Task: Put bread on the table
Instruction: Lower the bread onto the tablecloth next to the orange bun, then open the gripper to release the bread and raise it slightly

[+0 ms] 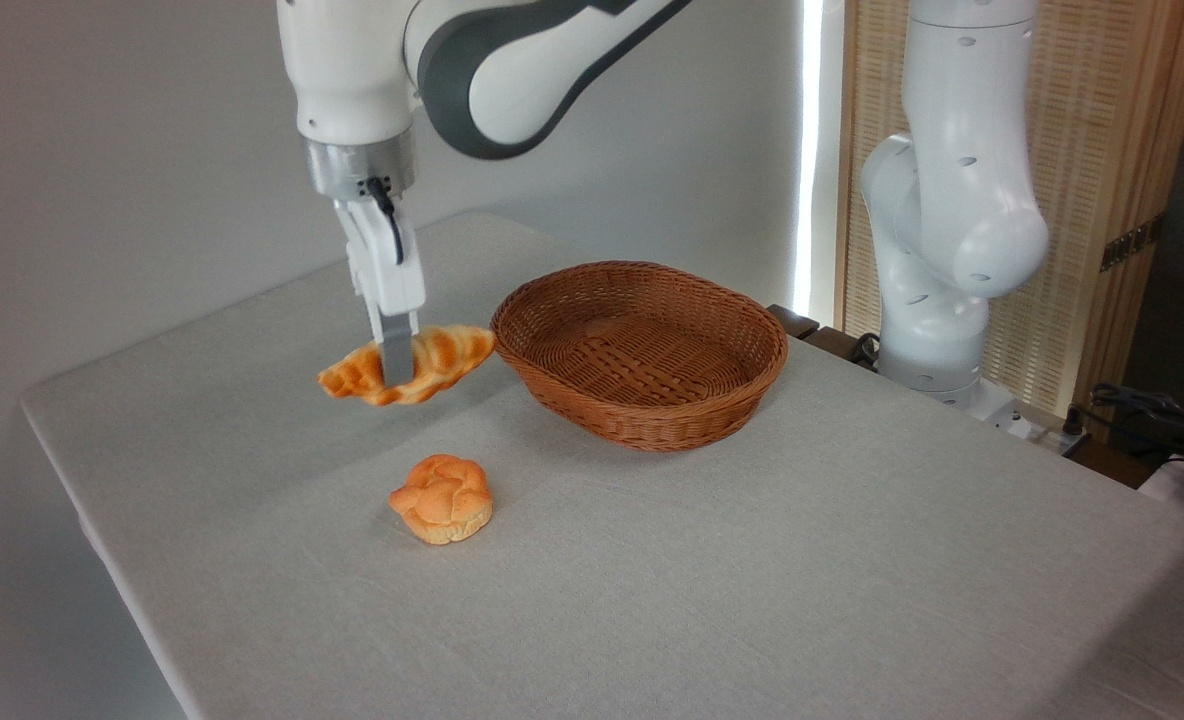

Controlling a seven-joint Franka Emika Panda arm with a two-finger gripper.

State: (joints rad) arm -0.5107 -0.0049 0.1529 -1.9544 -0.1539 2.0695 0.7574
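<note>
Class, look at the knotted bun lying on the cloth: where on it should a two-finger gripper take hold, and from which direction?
Come straight down from above onto the knotted bun and close the jaws across its rounded middle. It sits flat on the table, dome up, with open cloth all round, so probably nothing blocks a top approach.

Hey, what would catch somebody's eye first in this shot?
The white robot arm's claw pinching a long golden croissant, hanging above the grey cloth table at centre left. Right beside it sits an empty brown wicker oval basket; a small round knotted orange bun lies in front.
</note>
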